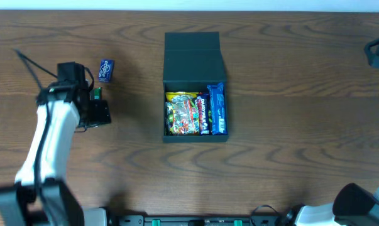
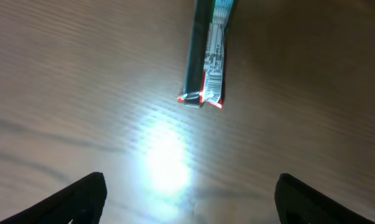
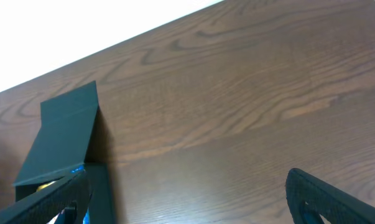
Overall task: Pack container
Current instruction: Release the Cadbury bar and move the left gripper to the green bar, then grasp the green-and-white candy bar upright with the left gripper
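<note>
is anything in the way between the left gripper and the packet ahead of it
Nothing visible: only bare table lies between the open left gripper and the packet, and the container stands open.

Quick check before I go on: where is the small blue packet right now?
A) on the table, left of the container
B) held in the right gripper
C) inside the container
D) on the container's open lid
A: the small blue packet lies flat on the bare wood table, well left of the container, with nothing gripping it.
</note>
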You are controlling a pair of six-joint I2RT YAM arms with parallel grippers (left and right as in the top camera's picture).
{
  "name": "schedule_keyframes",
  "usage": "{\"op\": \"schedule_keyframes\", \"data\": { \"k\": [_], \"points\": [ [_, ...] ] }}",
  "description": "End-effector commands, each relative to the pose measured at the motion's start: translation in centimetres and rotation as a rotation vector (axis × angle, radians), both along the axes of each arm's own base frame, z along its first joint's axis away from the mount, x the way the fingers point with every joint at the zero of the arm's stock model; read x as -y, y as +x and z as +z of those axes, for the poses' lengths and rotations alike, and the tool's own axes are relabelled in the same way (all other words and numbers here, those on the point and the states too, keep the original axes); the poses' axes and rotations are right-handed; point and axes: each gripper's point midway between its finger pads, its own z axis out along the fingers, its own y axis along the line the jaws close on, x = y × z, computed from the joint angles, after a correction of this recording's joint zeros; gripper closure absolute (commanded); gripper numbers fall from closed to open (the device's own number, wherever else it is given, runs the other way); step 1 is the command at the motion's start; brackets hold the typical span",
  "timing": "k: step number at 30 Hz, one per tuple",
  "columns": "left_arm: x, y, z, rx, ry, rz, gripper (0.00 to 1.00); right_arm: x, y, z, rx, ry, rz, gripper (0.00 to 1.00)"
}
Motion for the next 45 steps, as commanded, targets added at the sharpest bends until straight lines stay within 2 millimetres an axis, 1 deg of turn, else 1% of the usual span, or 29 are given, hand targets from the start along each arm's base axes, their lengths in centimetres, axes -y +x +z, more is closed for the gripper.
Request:
{"op": "schedule_keyframes", "data": {
  "k": [1,3,6,12,14,16,22,26,31,35,38,45],
  "points": [
    [0.2,0.1,-2.5,-0.067,-0.031,-0.021,0.13,-0.1,-0.1,0.0,-0.001,-0.010,0.018,0.01],
    [0.0,0.8,-3.8,-0.078,-0.027,-0.025,0.12,-0.1,-0.1,0.0,-0.001,-0.010,0.018,0.01],
    [-0.1,1.4,-4.5,-0.071,-0.025,-0.034,0.11,-0.1,0.0,0.0,0.001,-0.011,0.018,0.01],
    [-0.3,1.1,-6.1,-0.117,-0.033,-0.024,0.12,-0.1,0.0,0.0,0.004,-0.023,0.029,0.01],
    [-0.6,0.8,-7.0,-0.140,-0.041,-0.012,0.15,-0.1,0.0,0.1,0.005,-0.024,0.029,0.01],
    [-0.9,0.8,-7.4,-0.149,-0.043,-0.003,0.16,-0.1,0.0,0.1,0.005,-0.023,0.028,0.01],
    [-1.8,2.0,-7.6,-0.092,-0.058,0.028,0.15,0.0,0.1,0.1,0.008,-0.026,0.029,0.01],
    [-1.9,3.2,-7.5,-0.039,-0.083,0.031,0.15,0.0,0.1,0.1,0.008,-0.026,0.029,0.01],
    [-1.6,4.3,-7.4,0.005,-0.099,-0.024,0.15,0.0,0.1,0.1,0.007,-0.026,0.028,0.01],
    [-1.6,4.7,-7.3,0.017,-0.090,-0.061,0.15,0.0,0.1,0.1,0.007,-0.026,0.028,0.01],
    [-1.6,4.7,-7.4,0.018,-0.087,-0.076,0.20,0.0,0.1,0.1,0.007,-0.025,0.029,0.01],
    [-1.6,4.6,-8.2,0.000,-0.095,-0.075,0.24,0.0,0.1,0.1,0.007,-0.025,0.028,0.01]
  ]
}}
